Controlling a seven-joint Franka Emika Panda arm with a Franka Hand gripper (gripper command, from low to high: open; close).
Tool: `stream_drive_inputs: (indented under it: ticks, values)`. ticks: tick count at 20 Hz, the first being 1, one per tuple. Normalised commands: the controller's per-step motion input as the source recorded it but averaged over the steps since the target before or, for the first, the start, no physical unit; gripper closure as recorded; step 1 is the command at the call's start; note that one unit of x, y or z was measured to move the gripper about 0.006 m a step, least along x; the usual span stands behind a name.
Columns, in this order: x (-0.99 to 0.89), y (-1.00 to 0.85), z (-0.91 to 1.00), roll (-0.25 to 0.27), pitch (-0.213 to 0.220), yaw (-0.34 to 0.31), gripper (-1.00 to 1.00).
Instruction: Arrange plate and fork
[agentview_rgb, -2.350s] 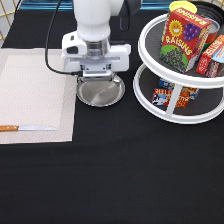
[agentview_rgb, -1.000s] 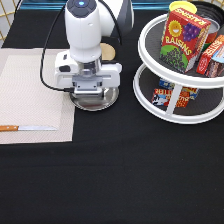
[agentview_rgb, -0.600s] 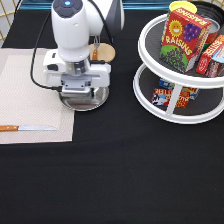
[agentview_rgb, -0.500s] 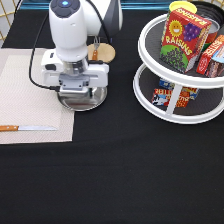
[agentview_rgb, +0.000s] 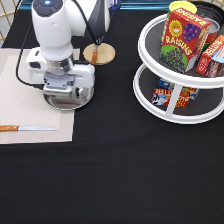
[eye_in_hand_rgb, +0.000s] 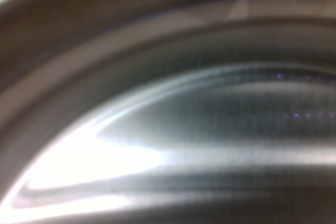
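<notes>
The plate (agentview_rgb: 75, 100), a round shiny silver dish, sits low at the right edge of the beige placemat (agentview_rgb: 20, 95), partly over the black cloth. My gripper (agentview_rgb: 67, 89) is right on top of it, fully open, and the white hand hides most of the dish. In the wrist view the plate's shiny metal (eye_in_hand_rgb: 187, 150) fills the picture. The fork (agentview_rgb: 94, 54), with an orange-brown handle, lies on the light-wood disc (agentview_rgb: 104, 54) toward the exterior view's top, just right of the arm; its tines are hard to make out.
A wooden-handled knife (agentview_rgb: 25, 128) lies along the placemat's bottom edge. A white two-tier round rack (agentview_rgb: 175, 107) with a raisins box (agentview_rgb: 182, 37) and other packets stands at the exterior view's right. Black cloth covers the table.
My gripper has moved to the exterior view's left, and the plate has travelled with it from the black cloth onto the placemat's right edge. The fork and wooden disc came into view behind the arm.
</notes>
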Motion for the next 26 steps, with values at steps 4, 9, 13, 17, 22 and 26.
stream_drive_inputs:
  ticks: [4,9,13,17,22,26]
  values:
    - [0.08,-0.84,0.0,0.039,0.02,0.0,-1.0]
    - [0.0,-0.91,0.0,0.042,0.0,0.0,-1.0]
    - [0.0,-0.97,0.0,0.051,0.0,0.0,-1.0]
    - [0.0,-0.96,0.0,0.058,0.0,0.0,-1.0]
    - [0.09,-0.81,0.0,0.051,0.0,-0.011,-1.0]
    - [0.29,-0.41,0.0,-0.002,0.0,-0.09,-1.0]
